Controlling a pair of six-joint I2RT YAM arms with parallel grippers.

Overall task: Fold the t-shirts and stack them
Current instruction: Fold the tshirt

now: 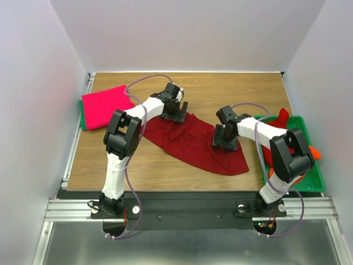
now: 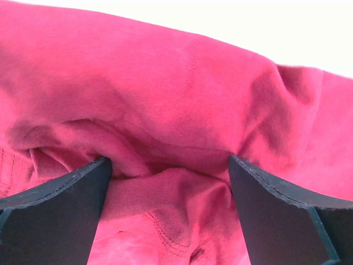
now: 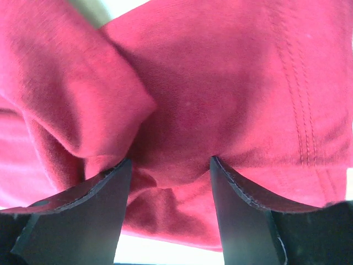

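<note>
Wooden desk [image 1: 95, 179], boxed in by plain white walls [image 1: 182, 33]. Found the dark red short-sleeved cotton t-shirt [image 1: 193, 144] lying loose and rumpled across the middle of it, unfolded, stretched on a slant from the far centre toward the near right. Saw the left end effector [image 1: 175, 113] pressed down on the far end of that cloth, black fingers [image 2: 66, 210] spread wide, a soft ridge of red fabric rising between them and clamped by neither. Saw the right end effector [image 1: 225, 142] set on the same cloth nearer its right side, jaws partway apart, a bunched fold filling the gap and touching both fingers [image 3: 83, 215]; could not tell a true pinch from a mere straddle. Noted, well apart at the far left of the desk, the bright pink-magenta cotton t-shirt [image 1: 105, 106] folded into a flat rectangle, a strip of green [image 1: 81, 120] showing under its left edge. Noted along the right edge the shallow green plastic tray [image 1: 309, 186], just beside the right arm, holding a crumpled red garment [image 1: 282, 117] at its far end and a scrap of orange cloth [image 1: 313, 150] spilling over its right rim.
</note>
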